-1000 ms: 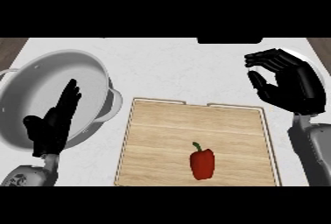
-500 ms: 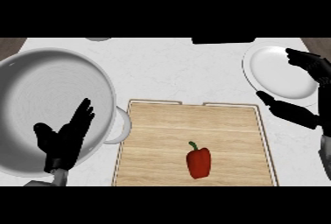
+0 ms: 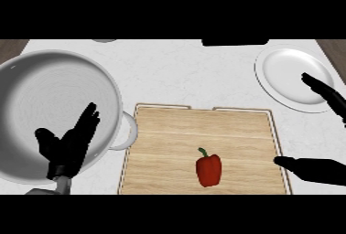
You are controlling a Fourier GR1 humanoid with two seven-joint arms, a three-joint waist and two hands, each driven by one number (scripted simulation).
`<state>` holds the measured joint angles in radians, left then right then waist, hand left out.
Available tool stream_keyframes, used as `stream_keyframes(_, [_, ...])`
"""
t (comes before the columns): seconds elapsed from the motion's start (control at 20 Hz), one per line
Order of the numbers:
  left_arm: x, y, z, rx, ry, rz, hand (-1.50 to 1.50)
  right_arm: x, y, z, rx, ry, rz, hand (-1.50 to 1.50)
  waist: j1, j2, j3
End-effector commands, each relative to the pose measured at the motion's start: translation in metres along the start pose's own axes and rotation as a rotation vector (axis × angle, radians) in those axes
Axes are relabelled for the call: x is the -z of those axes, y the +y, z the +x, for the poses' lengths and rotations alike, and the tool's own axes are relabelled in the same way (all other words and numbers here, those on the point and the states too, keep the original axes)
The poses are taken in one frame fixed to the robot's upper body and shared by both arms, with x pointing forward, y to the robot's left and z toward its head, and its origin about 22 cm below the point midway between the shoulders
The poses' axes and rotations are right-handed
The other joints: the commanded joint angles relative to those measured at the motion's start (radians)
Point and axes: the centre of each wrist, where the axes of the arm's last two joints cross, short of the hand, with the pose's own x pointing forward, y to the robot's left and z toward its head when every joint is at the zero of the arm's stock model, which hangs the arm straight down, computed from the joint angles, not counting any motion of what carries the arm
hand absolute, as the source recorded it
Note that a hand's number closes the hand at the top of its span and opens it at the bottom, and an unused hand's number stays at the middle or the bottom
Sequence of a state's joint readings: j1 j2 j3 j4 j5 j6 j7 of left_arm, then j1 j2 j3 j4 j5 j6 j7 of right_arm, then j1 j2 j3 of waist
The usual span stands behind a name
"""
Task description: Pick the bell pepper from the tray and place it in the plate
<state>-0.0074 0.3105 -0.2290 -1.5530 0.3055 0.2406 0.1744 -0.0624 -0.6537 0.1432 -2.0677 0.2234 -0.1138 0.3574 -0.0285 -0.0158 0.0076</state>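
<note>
Since the earlier frame, the right hand [image 3: 323, 170] is being seen lower and further toward 3 o'clock, so that the white plate [image 3: 287, 73] is now being left almost wholly uncovered, while the left hand [image 3: 67, 146] is being shown nearly where it was. The red bell pepper [image 3: 208, 169] is being carried by the wooden tray [image 3: 202, 132] as before, lying on the board's lower half toward 5 o'clock of its middle, its green stem pointed to 12 o'clock; it is being touched by neither hand.

The right hand is being held spread wide: a thumb is being extended at 3 o'clock of the pepper, just over the tray's right rim, and long fingers [image 3: 323, 91] are being stretched up across the plate's lower right edge (the palm itself is being cut off by the view's border). The left hand is being held open at 9 o'clock of the tray, fingers straight and pointed to 1 o'clock, thumb splayed, in front of a large grey pot [image 3: 47, 91] whose handle is being shown just beside the tray's left rim.

The plate is being shown at 1 o'clock of the tray, well apart from the pepper, on the pale marbled table [image 3: 189, 68].
</note>
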Motion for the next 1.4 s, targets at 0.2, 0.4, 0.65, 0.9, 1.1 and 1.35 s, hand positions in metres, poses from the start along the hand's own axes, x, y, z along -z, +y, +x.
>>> stream_keyframes(0.2, [-0.002,-0.006,-0.028,-0.005,0.126,-0.036,0.0,-0.011,0.0,0.048,-0.242,0.137,0.261,-1.5,0.033,0.017,-0.012])
stream_keyframes(0.4, [-0.001,-0.02,-0.034,0.001,0.122,-0.048,0.0,-0.019,0.028,0.069,-0.316,0.206,0.291,-1.5,0.043,0.019,-0.013])
stream_keyframes(0.65, [0.005,0.001,-0.027,0.005,0.121,-0.034,0.0,-0.018,0.063,0.089,-0.332,0.221,0.32,-1.5,0.042,0.018,-0.01])
stream_keyframes(0.9, [0.002,-0.008,-0.049,0.009,0.115,-0.04,0.0,-0.016,0.078,0.079,-0.376,0.287,0.338,-1.5,0.025,0.018,-0.01])
stream_keyframes(1.1, [0.0,-0.016,-0.041,-0.005,0.126,-0.033,0.0,-0.027,0.109,0.082,-0.374,0.32,0.421,-1.5,0.026,0.017,-0.009])
stream_keyframes(1.35, [0.011,-0.014,-0.024,0.007,0.117,-0.037,0.0,-0.012,0.121,0.099,-0.337,0.307,0.428,-1.5,0.03,0.018,-0.009])
